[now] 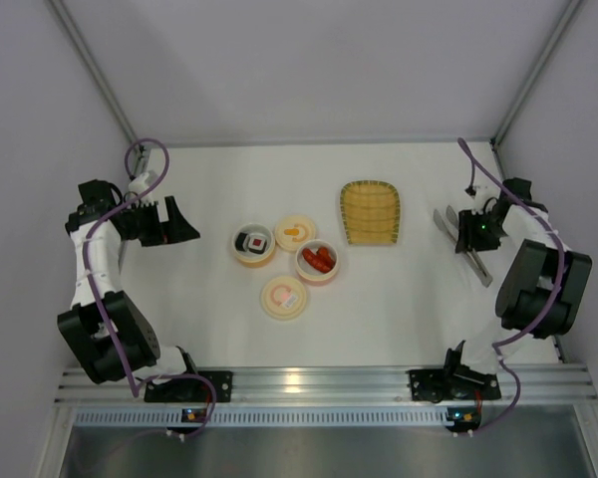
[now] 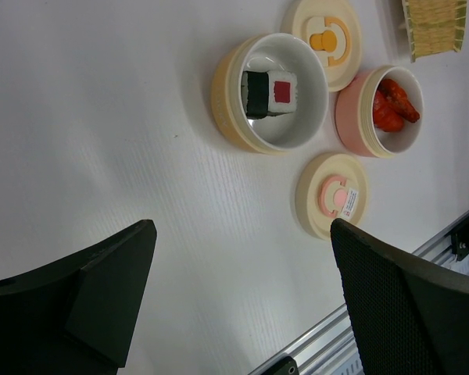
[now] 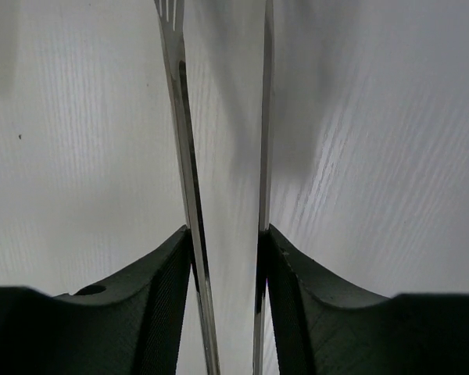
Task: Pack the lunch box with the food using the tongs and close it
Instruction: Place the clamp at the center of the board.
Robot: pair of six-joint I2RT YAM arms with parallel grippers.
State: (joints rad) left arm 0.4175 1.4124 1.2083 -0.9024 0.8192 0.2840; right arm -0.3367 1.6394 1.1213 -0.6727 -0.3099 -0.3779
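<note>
**Long slim silver metal tongs** point(image 3: 184, 156): at the right edge of the white table point(image 1: 209, 329), close to the right wall and well apart from the food. The right gripper point(image 3: 227, 234) pinches them. Its black fingers point(image 3: 160, 297) press on the outer faces of both arms, with a narrow gap left between the arms. Lifted or resting on the table: cannot tell

**Woven yellow tray** point(image 1: 370, 211): between the tongs and the bowls, with bare table on both sides

**Cream-yellow round bowl** point(image 2: 225, 101): mid-table, holds the black-and-white sushi roll with red centre point(image 2: 267, 92)

**Pink round bowl** point(image 2: 350, 117): just beside the cream one, holds the red sausage pieces point(image 2: 391, 105)

**Cream lid with orange-yellow knob** point(image 2: 326, 39) and **cream lid with pink knob** point(image 2: 332, 195): both off the bowls and flat on the table, on the far and near sides of the cluster. There is open table all round, widest toward the left

**Writing**: a small white sticker with red print point(image 2: 349, 201) on the pink-knob lid, too small to read

**Left gripper** point(image 2: 242, 230): fingers spread wide, holding nothing, at the left edge, well apart from the bowls

**Aluminium rail** point(image 1: 319, 383): along the near edge

**Views**: the left wrist and overhead views show the sticker. Only the right wrist view shows the finger contact and the slotted tip point(image 3: 169, 9) of one tong arm. Only the overhead view shows the whole tray
</note>
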